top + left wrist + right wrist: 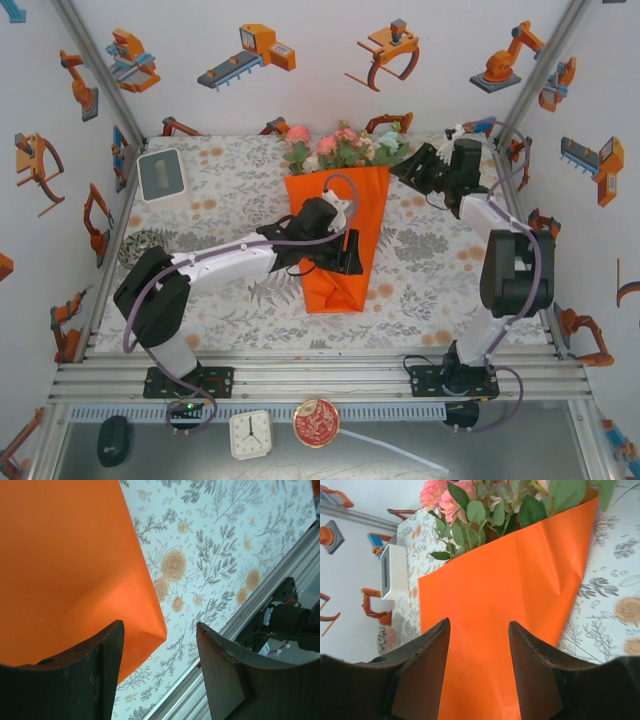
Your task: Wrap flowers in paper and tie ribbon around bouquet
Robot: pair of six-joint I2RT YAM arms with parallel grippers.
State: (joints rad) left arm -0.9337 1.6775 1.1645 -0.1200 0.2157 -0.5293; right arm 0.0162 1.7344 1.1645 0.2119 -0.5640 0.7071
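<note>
Two pincers, both spread and empty, bright orange paper cone (pixel 65 565) with its middle beneath the left pincer (pixel 159 630), pink artificial roses (pixel 436 494) just ahead of the right pincer (pixel 479 625).

The stems of the flowers (pixel 340 148) are hidden inside the paper (pixel 372 200); the left gripper (pixel 345 255) lies over the middle of the cone in the top view, so the fold beneath it cannot be made out. The right wrist view cuts the blooms off at its top edge; the left wrist view cuts the paper off at the top and left; whether the right gripper (pixel 412 160) touches the leaves is too small to tell.
</note>
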